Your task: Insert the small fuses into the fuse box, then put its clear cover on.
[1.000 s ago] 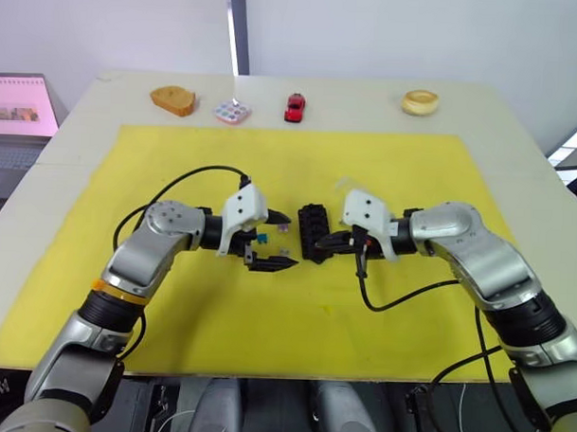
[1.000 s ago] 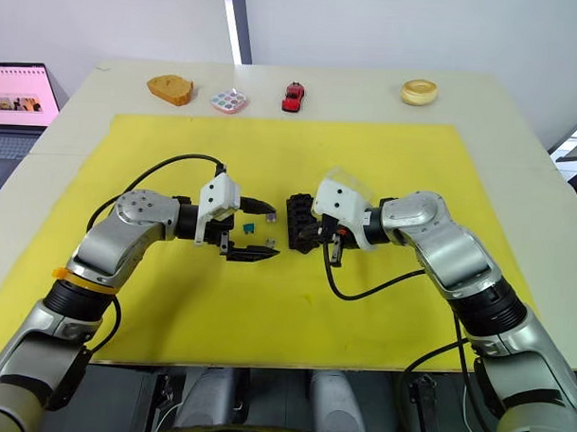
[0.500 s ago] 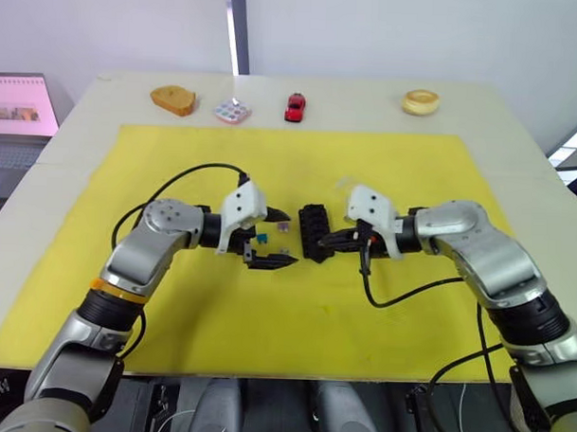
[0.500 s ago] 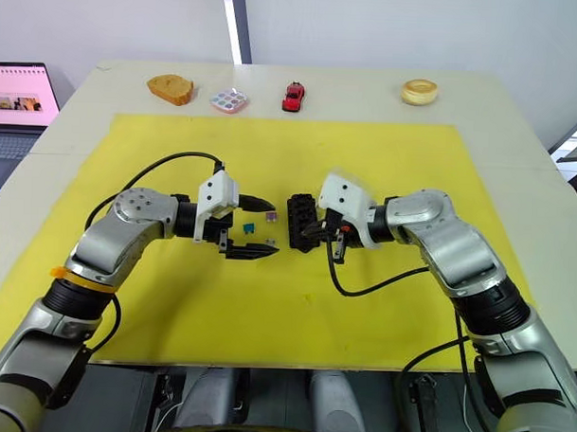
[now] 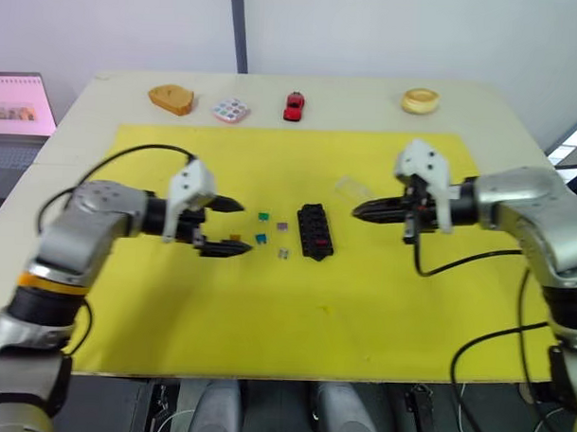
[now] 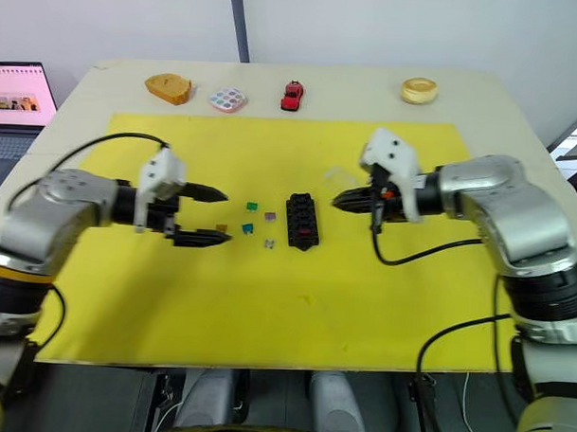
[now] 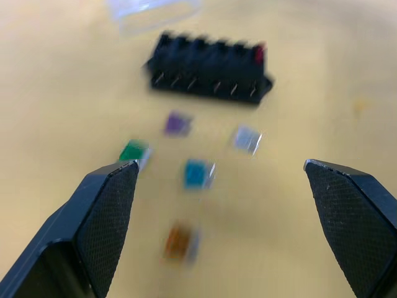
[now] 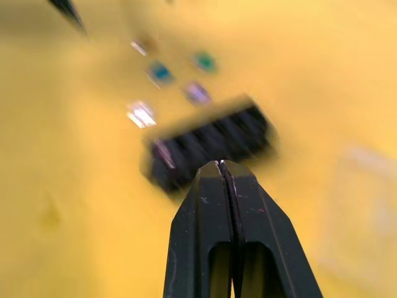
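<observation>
The fuse-loading step looks barely begun: one red fuse (image 7: 259, 54) sits in an end slot of the fuse box (image 5: 315, 230), and five fuses lie loose on the yellow mat (image 5: 294, 330) on the box's left side. Nearest the robot among these is the grey fuse (image 5: 282, 255), just beside the box; then the teal fuse (image 5: 260, 239) and the yellow-brown fuse (image 5: 235, 238), farther from the box; then the purple fuse (image 5: 281, 226) and the green fuse (image 5: 263, 216).

The left gripper (image 5: 226, 226) hovers near the yellow-brown fuse, well left of the box, with its fingers spread wide and nothing between them. The right gripper (image 5: 357, 212) hangs on the box's right side, fingers pressed together, holding nothing.

The next move probably calls for the left gripper to descend over one loose fuse, likely the yellow-brown or teal, and pinch it by its plastic body.

One clear cover (image 5: 351, 188) lies just behind and to the right of the box. Far behind it, along the table edge, sit four odd items.
</observation>
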Tool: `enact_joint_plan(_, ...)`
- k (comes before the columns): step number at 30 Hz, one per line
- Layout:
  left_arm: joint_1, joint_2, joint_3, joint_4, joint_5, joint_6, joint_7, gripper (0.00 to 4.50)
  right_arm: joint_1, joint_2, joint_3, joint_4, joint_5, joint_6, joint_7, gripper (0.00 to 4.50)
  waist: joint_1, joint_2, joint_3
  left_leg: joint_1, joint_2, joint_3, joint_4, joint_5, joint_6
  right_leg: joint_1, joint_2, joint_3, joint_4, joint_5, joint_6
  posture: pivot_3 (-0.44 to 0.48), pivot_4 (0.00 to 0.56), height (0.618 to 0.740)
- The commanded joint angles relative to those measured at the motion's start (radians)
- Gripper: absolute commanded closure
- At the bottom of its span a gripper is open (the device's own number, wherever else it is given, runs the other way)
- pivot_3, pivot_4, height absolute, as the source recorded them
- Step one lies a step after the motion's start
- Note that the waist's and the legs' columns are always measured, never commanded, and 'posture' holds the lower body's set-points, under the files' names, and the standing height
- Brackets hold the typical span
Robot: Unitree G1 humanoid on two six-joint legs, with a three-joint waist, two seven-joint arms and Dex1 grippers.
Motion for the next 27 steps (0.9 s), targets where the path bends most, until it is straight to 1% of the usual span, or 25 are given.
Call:
enact_joint_plan(1, 0.069, 0.118, 0.104, 0.033, -0.011, -0.013, -0.054, 0.00, 0.074, -0.121, -0.085, 0.064, -0.037, -0.121, 0.077, 3.19, -0.002, 0.000, 0.000, 0.000, 0.000, 0.000, 0.000, 0.000, 0.000, 0.000, 0.000, 0.000, 0.000, 0.000, 0.000, 0.000, 0.150, 0.740)
enact_joint_plan(4, 0.124, 0.183, 0.149, 0.091, 0.001, -0.042, -0.071, 0.00, 0.142, -0.195, -0.133, 0.098, -0.037, -0.173, 0.124, 1.59, -0.002, 0.001, 0.001, 0.000, 0.000, 0.002, -0.001, 0.000, 0.001, -0.001, -0.001, 0.000, 0.000, 0.000, 0.000, 0.000, 0.150, 0.740)
enact_joint_plan(5, 0.138, 0.199, 0.161, 0.114, 0.008, -0.050, -0.073, 0.00, 0.161, -0.212, -0.148, 0.109, -0.038, -0.183, 0.133, 1.13, -0.002, 0.001, 0.001, 0.000, 0.000, 0.002, 0.000, 0.000, 0.001, -0.001, -0.001, 0.000, 0.000, 0.000, 0.000, 0.000, 0.150, 0.740)
enact_joint_plan(7, 0.162, 0.228, 0.186, 0.163, 0.018, -0.058, -0.074, 0.00, 0.190, -0.241, -0.171, 0.168, -0.065, -0.220, 0.127, 0.10, -0.002, 0.001, 0.001, 0.000, 0.001, 0.003, 0.000, 0.000, 0.001, -0.001, 0.000, 0.000, 0.000, 0.000, 0.000, 0.000, 0.150, 0.740)
enact_joint_plan(8, 0.173, 0.238, 0.195, 0.177, 0.016, -0.065, -0.079, 0.00, 0.198, -0.247, -0.180, 0.191, -0.071, -0.231, 0.121, 0.04, -0.003, 0.001, 0.001, 0.000, 0.001, 0.003, 0.000, 0.000, 0.001, -0.001, 0.000, 0.001, 0.000, 0.000, 0.000, 0.000, 0.150, 0.740)
enact_joint_plan(12, 0.189, 0.247, 0.201, 0.200, 0.017, -0.086, -0.086, 0.00, 0.210, -0.248, -0.196, 0.218, -0.079, -0.251, 0.114, 0.04, -0.002, 0.001, 0.001, 0.000, 0.001, 0.004, -0.001, 0.000, 0.001, -0.002, -0.001, 0.001, 0.000, 0.000, 0.000, 0.000, 0.150, 0.740)
enact_joint_plan(16, 0.163, 0.219, 0.177, 0.187, 0.010, -0.074, -0.073, 0.00, 0.197, -0.223, -0.180, 0.198, -0.085, -0.264, 0.097, 0.04, -0.002, 0.001, 0.001, 0.000, 0.001, 0.004, -0.001, 0.000, 0.001, -0.003, -0.001, 0.002, 0.000, 0.000, 0.000, 0.000, 0.150, 0.740)
enact_joint_plan(19, 0.126, 0.172, 0.139, 0.167, 0.019, -0.063, -0.040, 0.00, 0.140, -0.171, -0.151, 0.156, -0.076, -0.242, 0.062, 0.04, -0.002, 0.001, 0.001, 0.000, 0.001, 0.004, 0.000, 0.000, 0.001, -0.003, -0.001, 0.002, 0.001, 0.000, 0.000, 0.000, 0.150, 0.740)
enact_joint_plan(22, 0.094, 0.121, 0.112, 0.140, -0.012, -0.002, -0.032, 0.00, 0.079, -0.104, -0.109, 0.069, -0.046, -0.167, 0.041, 0.04, -0.004, 0.001, 0.001, 0.000, 0.001, 0.004, 0.000, 0.000, 0.001, -0.003, 0.000, 0.002, 0.001, 0.000, 0.000, 0.000, 0.150, 0.740)
enact_joint_plan(25, 0.041, 0.027, 0.124, 0.160, -0.085, 0.118, 0.014, 0.00, 0.006, -0.021, -0.063, -0.005, -0.024, -0.093, 0.001, 0.04, -0.002, 0.001, 0.001, -0.001, 0.001, 0.004, 0.000, 0.000, 0.001, -0.004, 0.000, 0.002, 0.002, 0.000, 0.000, 0.000, 0.150, 0.740)
enact_joint_plan(27, 0.018, -0.014, 0.126, 0.174, -0.126, 0.216, 0.030, 0.00, -0.040, 0.030, -0.025, -0.045, -0.019, -0.043, -0.023, 0.04, -0.002, 0.001, 0.001, -0.001, 0.001, 0.003, 0.000, 0.000, 0.001, -0.004, 0.000, 0.002, 0.002, 0.000, 0.000, 0.000, 0.150, 0.740)
